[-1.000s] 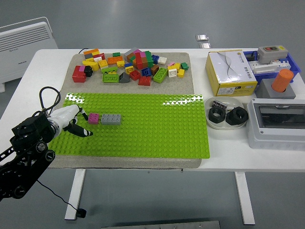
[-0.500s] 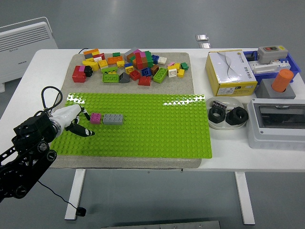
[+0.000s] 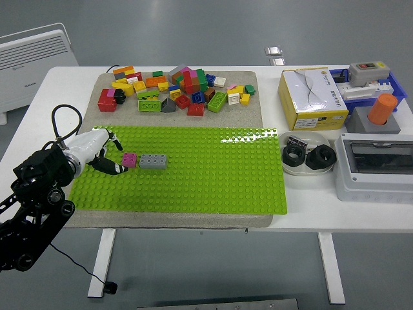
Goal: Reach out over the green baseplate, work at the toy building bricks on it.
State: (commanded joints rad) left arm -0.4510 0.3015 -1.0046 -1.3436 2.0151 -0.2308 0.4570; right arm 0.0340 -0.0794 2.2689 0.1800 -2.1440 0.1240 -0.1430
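The green baseplate point(image 3: 193, 169) lies on a grey mat in the middle of the table. On its left part a small pink brick point(image 3: 130, 159) sits beside a grey brick point(image 3: 153, 161), the two not quite touching. My left hand point(image 3: 106, 158), white with dark fingertips, hovers over the plate's left edge just left of the pink brick. Its fingers are loosely spread and hold nothing; one fingertip point(image 3: 120, 169) comes close to the pink brick. A heap of loose coloured bricks point(image 3: 177, 88) lies on the mat behind the plate. My right hand is out of sight.
A yellow box point(image 3: 313, 98) stands right of the mat, with a white bowl of black parts point(image 3: 308, 155) in front of it. A grey electrical box point(image 3: 375, 165) and an orange-topped block point(image 3: 382, 111) occupy the far right. A white heater point(image 3: 33, 53) stands beyond the table's left.
My left hand has risen slightly and shifted toward the pink brick. The pink and grey bricks have kept their places.
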